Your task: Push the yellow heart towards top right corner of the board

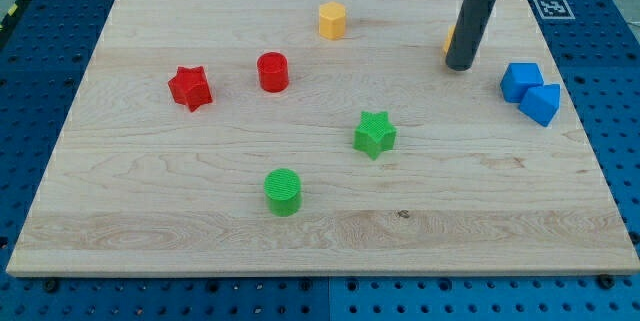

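**Rod down at the upper right, a yellow block mostly hidden behind it**

The dark rod comes in from the top edge of the frame and stands on the wooden board (150, 231) in its upper right part. My tip (460, 66) rests on the wood; as a plain rod, it has nothing to open or close and holds nothing. A thin sliver of a yellow block (449, 41) shows at the rod's left edge, just above the tip. The rod covers nearly all of it, so its shape cannot be made out, and whether it is the heart cannot be told for sure. It sits touching or just beside the rod.

A second yellow block (332, 21), looking six-sided, lies near the top centre, well to the left of the tip. To the right of the tip, near the board's right edge, two blue blocks touch each other: a blue cube (520, 80) and, just below and right of it, a second blue block (541, 103).

In the left half, a red star (190, 88) and a red cylinder (272, 71) lie side by side but apart. Lower, near the middle, sits a green star (375, 134), and below and left of it a green cylinder (283, 191).

Around the board lies a blue perforated table (40, 51).
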Robot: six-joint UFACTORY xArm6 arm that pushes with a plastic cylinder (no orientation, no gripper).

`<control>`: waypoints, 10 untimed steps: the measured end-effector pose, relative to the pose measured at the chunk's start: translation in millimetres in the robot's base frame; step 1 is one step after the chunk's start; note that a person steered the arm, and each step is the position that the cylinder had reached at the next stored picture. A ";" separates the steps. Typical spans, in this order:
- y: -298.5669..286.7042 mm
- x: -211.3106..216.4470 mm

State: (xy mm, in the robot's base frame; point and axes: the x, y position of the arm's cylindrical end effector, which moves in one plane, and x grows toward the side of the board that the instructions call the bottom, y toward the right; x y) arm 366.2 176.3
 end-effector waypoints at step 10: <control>23.8 -67.3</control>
State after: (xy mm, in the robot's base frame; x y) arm 298.9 200.1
